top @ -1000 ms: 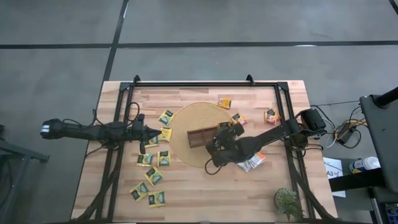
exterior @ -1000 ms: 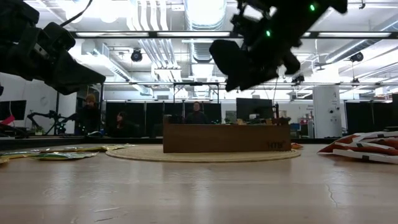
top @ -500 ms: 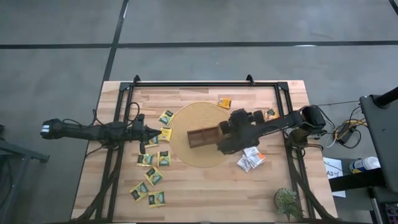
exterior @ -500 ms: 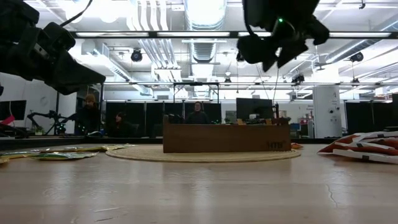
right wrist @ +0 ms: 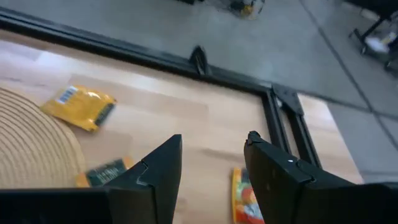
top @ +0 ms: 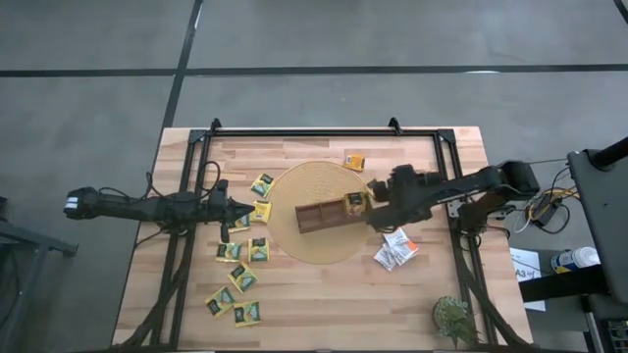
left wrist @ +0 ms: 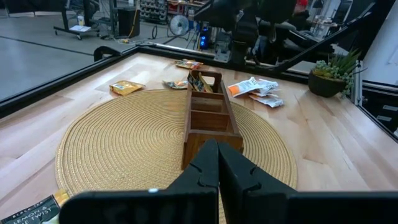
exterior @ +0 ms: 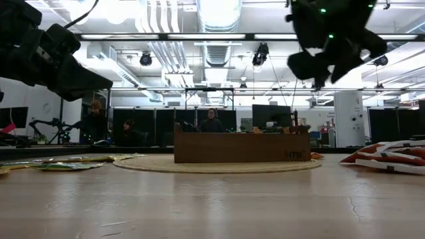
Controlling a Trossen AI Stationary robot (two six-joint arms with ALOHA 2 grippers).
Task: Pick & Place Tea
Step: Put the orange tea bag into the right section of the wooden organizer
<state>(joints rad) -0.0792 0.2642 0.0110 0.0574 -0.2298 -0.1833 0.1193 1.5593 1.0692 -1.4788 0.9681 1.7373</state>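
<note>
Just right of the brown three-compartment wooden tray point(top: 321, 213), the right gripper point(top: 376, 203) hovers with fingers parted and empty, while the left gripper point(top: 249, 208), left of it, is closed on nothing.

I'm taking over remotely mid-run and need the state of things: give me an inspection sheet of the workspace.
Surface: wooden table, round woven mat in the middle.
Job's things: wooden tray on the mat, one packet at its right end; yellow-green tea packets scattered left of the mat; orange and white packets to the right.
Clutter: small potted plant at the near right corner.
Grippers: left gripper shut, empty, left of the mat; right gripper open, empty, raised beside the tray's right end.
Cables: cables off the table's right side.
Surroundings: people at desks far behind.
</note>
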